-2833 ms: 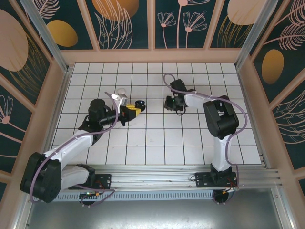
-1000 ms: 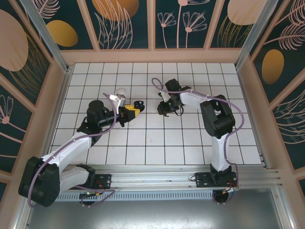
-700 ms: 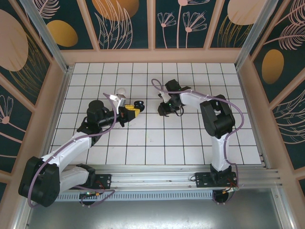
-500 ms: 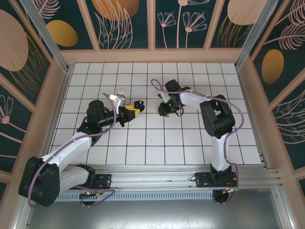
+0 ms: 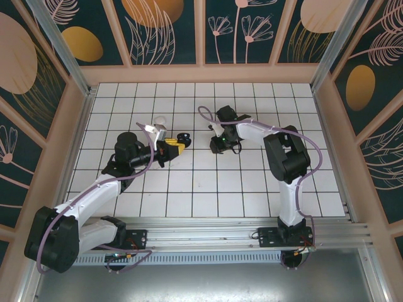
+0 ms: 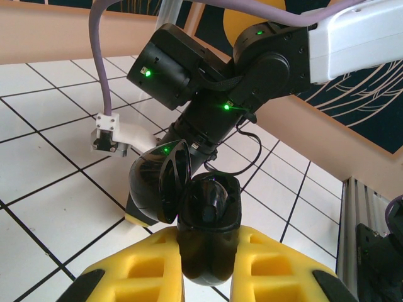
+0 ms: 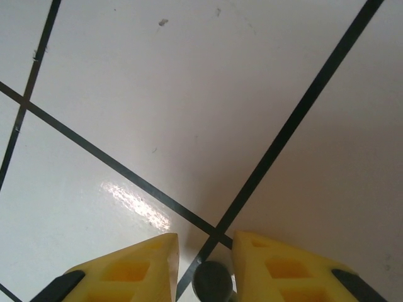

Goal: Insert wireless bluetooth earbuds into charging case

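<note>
Shifted leftward across the counter [image 7: 157, 94] since earlier, the right claw [image 7: 205, 244] is set astride one earbud [image 7: 211, 282] and part open; whether it is gripped cannot be told. The open charging case [image 6: 208, 214] is held clenched in the left claw [image 6: 208, 242] nearby, so insertion is judged near.

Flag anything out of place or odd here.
Nothing stands out. The left tool grips the black charging case with its lid open. The right tool is low over the tile, with what looks like a small dark earbud between its parted fingers.
</note>
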`<move>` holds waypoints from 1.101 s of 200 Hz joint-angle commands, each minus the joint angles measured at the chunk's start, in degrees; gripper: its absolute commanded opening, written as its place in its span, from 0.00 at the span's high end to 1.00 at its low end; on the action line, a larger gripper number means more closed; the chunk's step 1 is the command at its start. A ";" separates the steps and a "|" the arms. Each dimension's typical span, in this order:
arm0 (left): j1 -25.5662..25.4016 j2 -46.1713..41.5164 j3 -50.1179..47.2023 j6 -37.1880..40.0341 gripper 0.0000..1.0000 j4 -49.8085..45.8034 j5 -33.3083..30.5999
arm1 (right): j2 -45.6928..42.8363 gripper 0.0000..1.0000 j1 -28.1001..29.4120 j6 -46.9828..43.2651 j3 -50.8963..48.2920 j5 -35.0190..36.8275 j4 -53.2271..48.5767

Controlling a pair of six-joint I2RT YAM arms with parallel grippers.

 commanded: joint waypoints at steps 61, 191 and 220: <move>0.14 -0.85 0.49 -0.84 0.95 0.04 0.24 | -1.36 0.73 0.65 -1.23 -1.16 3.41 -6.20; 0.18 -0.29 0.86 -1.27 0.95 1.47 -0.30 | -14.16 0.86 -1.35 13.30 -4.86 1.32 1.99; 0.09 0.97 1.27 -2.64 0.95 4.26 0.11 | -20.64 0.87 -1.33 20.36 -5.98 -0.12 5.11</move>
